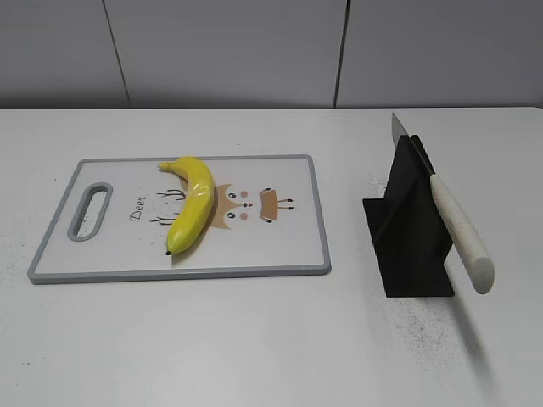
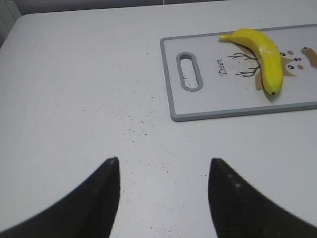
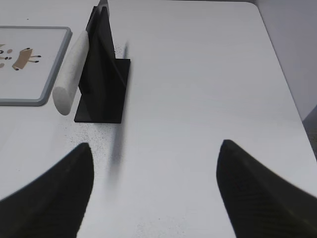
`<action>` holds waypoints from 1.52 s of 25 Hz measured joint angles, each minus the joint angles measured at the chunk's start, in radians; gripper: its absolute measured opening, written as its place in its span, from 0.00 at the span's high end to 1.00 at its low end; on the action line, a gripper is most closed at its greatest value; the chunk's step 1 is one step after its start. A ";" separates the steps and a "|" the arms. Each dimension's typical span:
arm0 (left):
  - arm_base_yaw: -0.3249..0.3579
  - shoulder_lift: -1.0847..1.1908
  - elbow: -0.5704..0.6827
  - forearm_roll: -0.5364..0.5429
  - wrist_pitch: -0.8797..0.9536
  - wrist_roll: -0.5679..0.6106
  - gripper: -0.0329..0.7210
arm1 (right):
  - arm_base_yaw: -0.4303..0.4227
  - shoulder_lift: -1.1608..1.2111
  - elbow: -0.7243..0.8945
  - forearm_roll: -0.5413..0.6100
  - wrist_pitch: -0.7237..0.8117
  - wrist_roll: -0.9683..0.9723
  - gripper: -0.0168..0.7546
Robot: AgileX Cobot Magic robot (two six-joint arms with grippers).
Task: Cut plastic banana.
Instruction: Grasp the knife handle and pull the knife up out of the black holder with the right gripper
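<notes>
The plastic banana (image 1: 193,203) is glossy yellow and curved, and lies on a white cutting board (image 1: 110,254) with a grey rim and a deer drawing. It also shows in the left wrist view (image 2: 262,52). A knife with a white handle (image 1: 462,233) rests slanted in a black stand (image 1: 411,229) to the right of the board; the handle (image 3: 72,69) and stand (image 3: 101,74) show in the right wrist view. My left gripper (image 2: 163,161) is open and empty over bare table, left of the board. My right gripper (image 3: 156,146) is open and empty, near the stand's front right.
The board (image 2: 237,111) has a handle slot (image 2: 190,72) at its left end. The white table (image 1: 271,339) carries dark specks. A grey wall stands behind. The table's right edge (image 3: 285,74) shows in the right wrist view.
</notes>
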 joint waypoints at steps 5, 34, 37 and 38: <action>0.000 0.000 0.000 0.000 0.000 0.000 0.25 | 0.000 0.000 0.000 0.000 0.000 0.000 0.22; 0.000 0.000 0.000 0.000 0.000 0.000 0.25 | 0.000 0.000 0.000 0.000 -0.001 0.000 0.22; 0.000 0.000 0.000 0.000 0.000 0.000 0.25 | 0.000 0.000 0.000 0.000 -0.001 0.000 0.22; 0.000 0.000 0.000 0.000 0.000 0.000 0.25 | 0.000 0.000 0.000 0.000 -0.001 0.000 0.22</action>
